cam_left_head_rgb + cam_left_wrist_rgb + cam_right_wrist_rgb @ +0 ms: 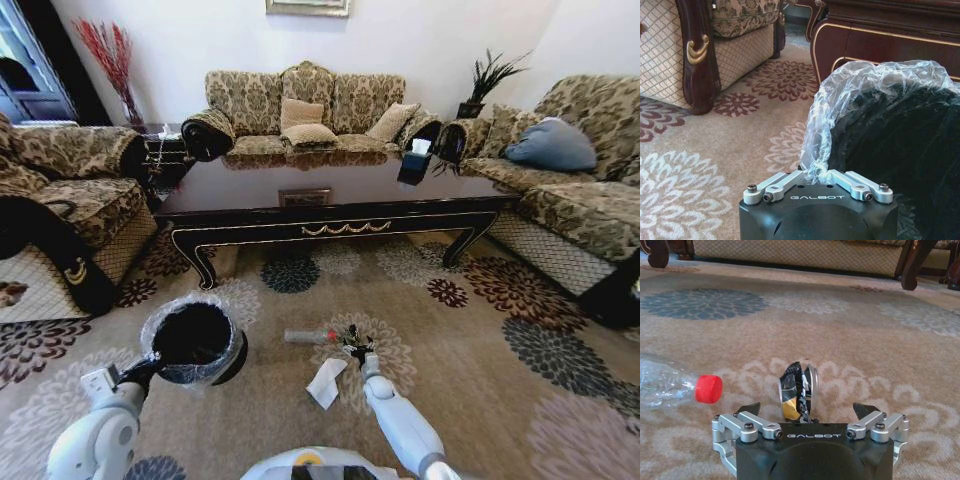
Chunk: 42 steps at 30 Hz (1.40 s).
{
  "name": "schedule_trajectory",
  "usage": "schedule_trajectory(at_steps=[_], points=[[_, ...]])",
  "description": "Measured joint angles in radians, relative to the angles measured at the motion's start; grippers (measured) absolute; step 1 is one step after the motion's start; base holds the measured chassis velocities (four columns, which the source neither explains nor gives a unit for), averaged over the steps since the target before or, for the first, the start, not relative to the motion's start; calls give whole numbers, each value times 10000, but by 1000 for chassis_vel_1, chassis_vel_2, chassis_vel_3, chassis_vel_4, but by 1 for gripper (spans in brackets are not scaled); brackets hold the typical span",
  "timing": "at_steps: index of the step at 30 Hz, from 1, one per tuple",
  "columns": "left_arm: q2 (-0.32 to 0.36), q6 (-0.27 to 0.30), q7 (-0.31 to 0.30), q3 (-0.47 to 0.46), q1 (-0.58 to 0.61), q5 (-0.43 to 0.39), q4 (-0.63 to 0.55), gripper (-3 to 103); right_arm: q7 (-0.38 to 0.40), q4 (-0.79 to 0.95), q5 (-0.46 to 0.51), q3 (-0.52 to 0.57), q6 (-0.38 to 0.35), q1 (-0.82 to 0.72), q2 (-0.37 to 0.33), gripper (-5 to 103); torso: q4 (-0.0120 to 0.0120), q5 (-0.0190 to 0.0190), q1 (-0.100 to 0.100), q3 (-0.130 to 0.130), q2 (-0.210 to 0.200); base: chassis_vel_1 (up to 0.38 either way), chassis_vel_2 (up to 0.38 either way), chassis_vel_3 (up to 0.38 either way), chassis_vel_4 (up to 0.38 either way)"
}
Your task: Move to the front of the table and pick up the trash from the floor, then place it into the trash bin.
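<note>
Now the right hand (807, 410), spread wide and gripping nothing, sits low over a crushed can (798, 391) standing directly between its fingers, bottle (308, 336) just left, while the left hand (817, 175) pinches the trash bin (192, 340) liner.

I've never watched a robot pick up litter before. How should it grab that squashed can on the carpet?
Across its flattened faces, probably. The crushed can stands on edge on the carpet, thin side toward the right gripper, whose fingers are open on either side of it. Coming straight on and low from the robot's side, closing onto the two broad faces, looks the surest hold.
</note>
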Motion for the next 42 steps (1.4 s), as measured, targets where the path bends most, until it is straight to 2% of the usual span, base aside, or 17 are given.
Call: schedule_trajectory(at_steps=[2,5,7,9,11,14,16,18,19,21,22,25,28,32,33,36,42], points=[[1,5,-5,17,2,4,-20,2,-53,-117,-21,40,18,73,20,102,0,-1,0,0,0,0,0,0,0],[0,27,-19,65,-39,11,-49,2,-161,-386,-91,144,76,250,73,95,-1,0,0,0,0,0,0,0,0],[-5,27,-23,74,-42,15,-51,2,-182,-437,-100,171,92,291,83,95,-1,0,0,0,0,0,0,0,0],[-32,29,-26,109,-45,32,-37,2,-302,-601,-134,247,153,449,118,79,0,0,0,0,0,0,0,0,0],[-33,29,-27,110,-47,43,-11,2,-327,-624,-151,249,164,471,119,79,1,0,0,0,0,0,0,0,0],[-32,29,-34,110,-66,63,76,2,-385,-654,-276,253,210,498,119,61,0,0,0,0,0,0,0,0,0],[-30,30,-34,109,-70,65,84,2,-392,-654,-295,253,218,497,120,61,0,0,0,0,0,0,0,0,0],[-30,41,-41,130,-91,51,88,2,-401,-652,-342,253,253,458,118,51,1,0,0,0,0,0,0,0,0],[-30,41,-41,130,-91,51,88,2,-401,-652,-342,253,253,458,118,51,1,0,0,0,0,0,0,0,0],[-84,74,-76,250,-138,44,117,2,-432,-561,-523,315,372,323,73,29,0,0,0,0,0,0,0,0,0],[-91,79,-77,278,-139,45,121,2,-464,-475,-551,354,434,269,50,27,0,0,0,0,0,0,0,0,0],[-100,109,-83,339,-161,8,138,2,-616,-27,-524,384,620,79,-43,26,0,0,0,0,0,0,0,0,0],[-139,202,-164,456,-211,-189,142,2,-1273,778,-192,262,1146,-195,-223,26,-2,0,0,0,0,0,0,0,0],[-353,262,-208,822,-238,-132,129,2,-2905,3226,1621,-487,2284,-742,-763,26,0,1,0,0,0,0,0,0,0],[-353,262,-208,822,-238,-132,129,2,-2905,3226,1621,-487,2284,-742,-763,26,0,1,0,0,0,0,0,0,0],[-430,267,-207,1030,-301,-99,159,2,-3236,5498,2956,-1370,2407,-1005,-1252,26,0,-1,0,-1,0,0,0,0,0],[-446,420,-335,1099,-325,-692,11,2,-2957,8270,3293,-2986,2461,-1087,-2244,26,0,-2,0,-1,0,0,0,0,0]])
